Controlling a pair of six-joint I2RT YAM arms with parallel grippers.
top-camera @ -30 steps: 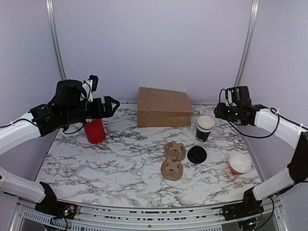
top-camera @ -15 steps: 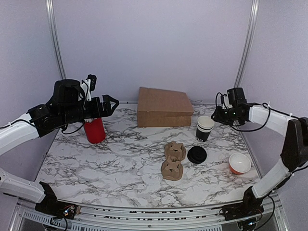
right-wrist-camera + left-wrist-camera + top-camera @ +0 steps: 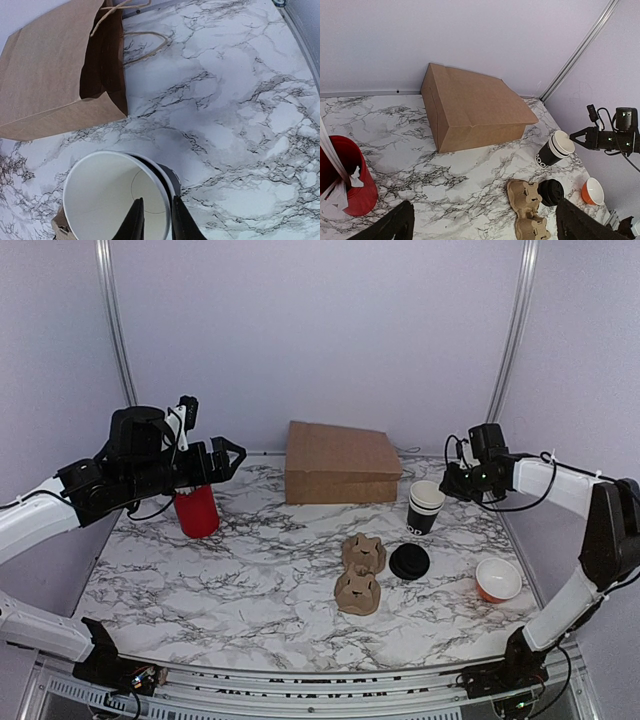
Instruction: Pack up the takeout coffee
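The takeout coffee, as a lidded cup, does not show in any view. A stack of open black cups (image 3: 425, 508) (image 3: 552, 150) with white rims and insides (image 3: 110, 200) stands right of the brown paper bag (image 3: 338, 464). A loose black lid (image 3: 409, 562) (image 3: 550, 191) lies beside a cardboard cup carrier (image 3: 360, 573). My right gripper (image 3: 443, 490) (image 3: 156, 200) sits astride the stack's rim, one finger inside and one outside. Its jaws are narrow, with a small gap still showing at the inner finger. My left gripper (image 3: 235, 455) (image 3: 487, 225) hangs wide open and empty above the table's left side.
The bag (image 3: 50, 75) lies on its side at the back, its mouth and string handles facing right. A red cup (image 3: 197, 510) (image 3: 345, 175) holding white packets stands under my left arm. An orange bowl (image 3: 498, 580) sits near the right edge.
My right gripper has moved in to the stack's rim and its jaws have narrowed around it. The left arm has barely shifted.
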